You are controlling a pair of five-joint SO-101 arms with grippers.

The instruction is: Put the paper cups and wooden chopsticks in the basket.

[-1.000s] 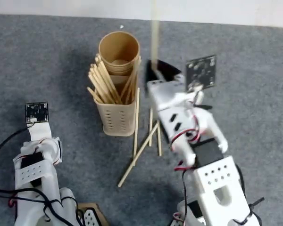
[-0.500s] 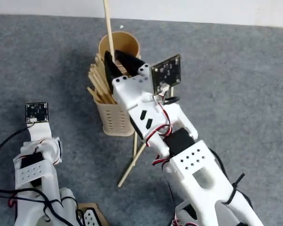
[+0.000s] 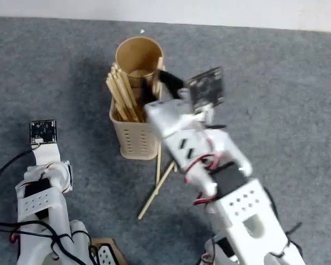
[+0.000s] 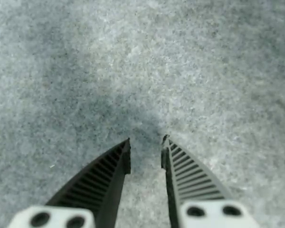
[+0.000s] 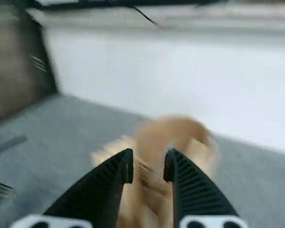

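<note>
Now that the upright chopstick has left its fingers, the right gripper (image 5: 148, 166) hangs slightly parted and empty above the basket (image 3: 135, 141), with loose chopsticks (image 3: 154, 193) waiting behind it.

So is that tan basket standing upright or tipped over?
Upright. The basket stands on its base on the grey table, mouth up, with chopsticks and a paper cup sticking out of it.

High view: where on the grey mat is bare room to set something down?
Bare mat: left of the basket, beyond the left arm; also right of the right arm. Crowded: between basket and right arm, where loose chopsticks lie.
</note>
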